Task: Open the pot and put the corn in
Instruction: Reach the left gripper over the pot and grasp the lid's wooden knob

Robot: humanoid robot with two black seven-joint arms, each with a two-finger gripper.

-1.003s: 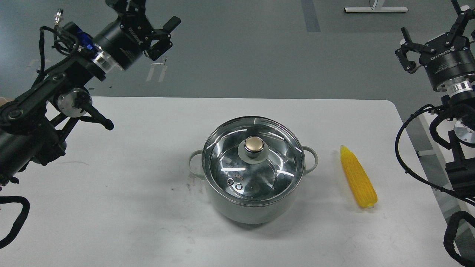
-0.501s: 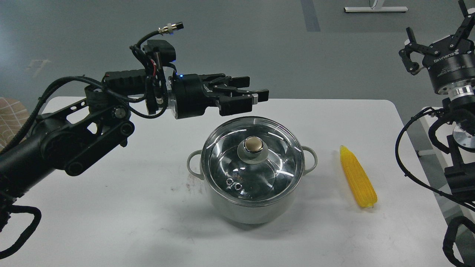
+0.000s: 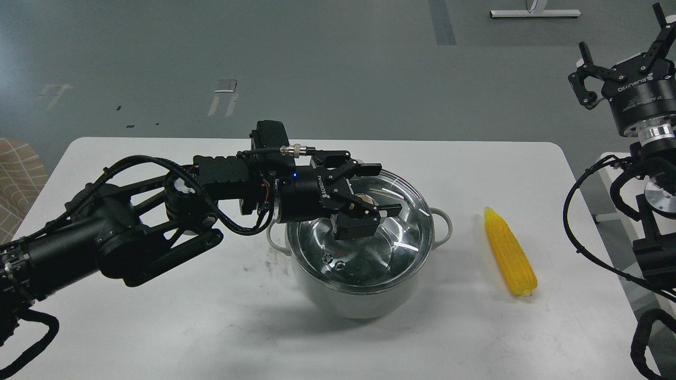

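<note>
The pale grey-green pot (image 3: 355,300) stands in the middle of the white table (image 3: 158,327), covered by its glass lid (image 3: 393,240). My left gripper (image 3: 376,193) reaches in from the left over the lid. Its fingers are spread on either side of the gold knob (image 3: 364,199), one behind it and one in front, with gaps showing. The yellow corn (image 3: 509,252) lies on the table to the right of the pot, pointed end away from me. My right gripper (image 3: 619,32) is open and empty, held high at the far right, beyond the table's edge.
The left arm's links and cables (image 3: 132,232) stretch low across the left half of the table. The right arm's cables (image 3: 586,211) hang beside the table's right edge. A patterned cushion (image 3: 18,179) shows at the far left.
My left gripper has dropped from above the pot's far rim down onto the lid, with its fingers now around the knob. The right gripper, pot and corn have stayed put.
</note>
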